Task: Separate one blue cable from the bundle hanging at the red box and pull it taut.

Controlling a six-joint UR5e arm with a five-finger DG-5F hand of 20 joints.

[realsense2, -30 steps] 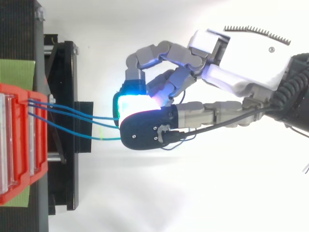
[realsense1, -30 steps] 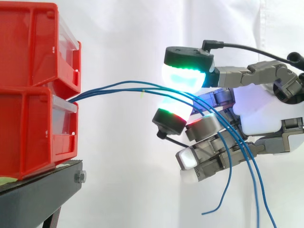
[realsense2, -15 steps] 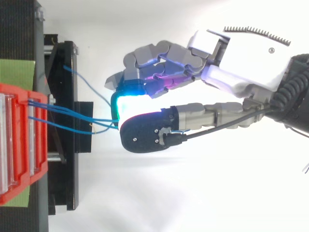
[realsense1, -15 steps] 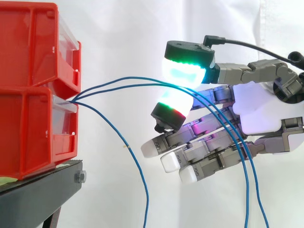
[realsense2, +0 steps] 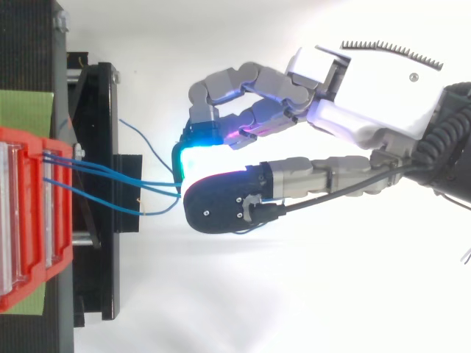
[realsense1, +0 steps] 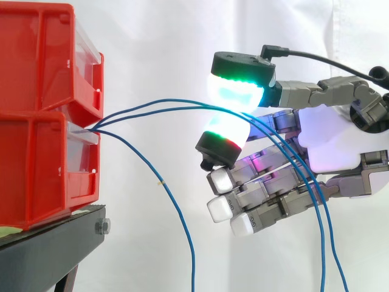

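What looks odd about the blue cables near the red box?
The robot hand pinches two blue cables between its pads, not one, and both arch slackly from the red box. A third cable hangs loose below.

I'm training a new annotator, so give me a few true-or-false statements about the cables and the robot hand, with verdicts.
1. Three blue cables leave the lower red bin. True.
2. All three run through the robot hand. False: one cable hangs free, clear of it.
3. Between the glowing pads pass two cables. True.
4. The bins stand on a white table. False: they stand on a black stand.
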